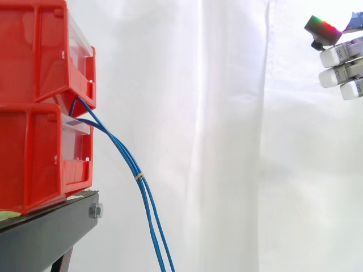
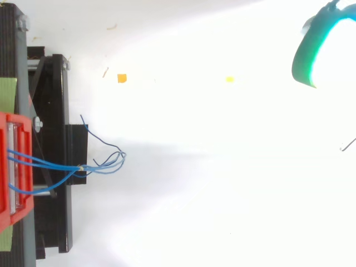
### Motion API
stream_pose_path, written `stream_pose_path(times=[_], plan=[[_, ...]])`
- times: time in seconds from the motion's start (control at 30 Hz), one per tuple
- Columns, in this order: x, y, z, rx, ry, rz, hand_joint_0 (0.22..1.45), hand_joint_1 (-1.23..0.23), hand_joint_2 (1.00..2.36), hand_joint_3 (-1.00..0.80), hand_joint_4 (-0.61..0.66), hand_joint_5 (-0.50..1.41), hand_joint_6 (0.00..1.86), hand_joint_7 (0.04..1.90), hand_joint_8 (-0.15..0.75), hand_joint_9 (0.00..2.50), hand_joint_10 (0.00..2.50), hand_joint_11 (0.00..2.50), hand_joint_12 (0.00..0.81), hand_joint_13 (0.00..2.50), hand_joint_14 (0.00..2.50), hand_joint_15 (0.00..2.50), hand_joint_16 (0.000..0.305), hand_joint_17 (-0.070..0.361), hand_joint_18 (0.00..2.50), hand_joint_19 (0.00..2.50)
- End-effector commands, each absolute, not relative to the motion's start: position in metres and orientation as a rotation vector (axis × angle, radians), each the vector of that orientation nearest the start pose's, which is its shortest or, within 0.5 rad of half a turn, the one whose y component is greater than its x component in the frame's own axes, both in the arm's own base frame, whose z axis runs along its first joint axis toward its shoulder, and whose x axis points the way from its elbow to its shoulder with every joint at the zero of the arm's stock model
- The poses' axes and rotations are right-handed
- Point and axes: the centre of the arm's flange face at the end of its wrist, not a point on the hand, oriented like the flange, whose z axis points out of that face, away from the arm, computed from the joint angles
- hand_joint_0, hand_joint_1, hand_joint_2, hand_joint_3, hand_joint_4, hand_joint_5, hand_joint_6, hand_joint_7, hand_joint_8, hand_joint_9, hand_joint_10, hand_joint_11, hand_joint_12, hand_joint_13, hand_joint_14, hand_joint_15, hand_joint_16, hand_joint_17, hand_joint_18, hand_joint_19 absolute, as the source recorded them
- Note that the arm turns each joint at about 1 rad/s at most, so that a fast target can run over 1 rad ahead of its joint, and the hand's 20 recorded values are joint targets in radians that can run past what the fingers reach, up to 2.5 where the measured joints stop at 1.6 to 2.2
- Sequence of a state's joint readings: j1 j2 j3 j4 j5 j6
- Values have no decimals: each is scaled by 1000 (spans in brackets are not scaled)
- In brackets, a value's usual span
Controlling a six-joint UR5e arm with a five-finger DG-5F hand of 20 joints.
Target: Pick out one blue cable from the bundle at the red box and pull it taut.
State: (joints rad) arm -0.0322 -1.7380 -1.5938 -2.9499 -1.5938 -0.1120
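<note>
At the upper right edge of the side view, the robot hand (image 1: 340, 62) hangs in open air with its pale-padded fingers (image 1: 336, 55) stretched out leftward, holding nothing. Well apart from it, a bundle of thin blue cables (image 1: 139, 170) comes out between two stacked red plastic bins (image 1: 39, 62) and droops past the black metal stand (image 1: 51, 229), tied by a pale band (image 1: 139, 177).

Slack banded blue cables (image 1: 138, 176) from red box (image 1: 39, 164)

You see the hand (image 1: 340, 55) cut off by the right edge; the cables (image 1: 139, 177) run off the bottom edge.
</note>
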Motion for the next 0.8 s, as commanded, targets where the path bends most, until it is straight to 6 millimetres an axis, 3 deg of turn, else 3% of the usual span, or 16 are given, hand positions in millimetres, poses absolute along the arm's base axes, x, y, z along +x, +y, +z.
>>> stream_pose_path(times=[0.0, 0.27, 0.77], plan=[[551, -149, 408, 1130, 1253, 1120, 517, -554, 1000, -500, 201, -224, 501, 651, 279, 527, 0, 0, 362, 408, 0, 14, 51, 115, 286, 142], [551, -149, 408, 1130, 1253, 1120, 510, -582, 1000, -500, 205, -216, 501, 638, 284, 573, 0, 0, 323, 492, 0, 27, 36, 82, 367, 93], [551, -149, 408, 1130, 1253, 1120, 515, -595, 1000, -500, 218, -209, 501, 645, 294, 617, 0, 0, 318, 549, 2, 47, 34, 77, 408, 98]])
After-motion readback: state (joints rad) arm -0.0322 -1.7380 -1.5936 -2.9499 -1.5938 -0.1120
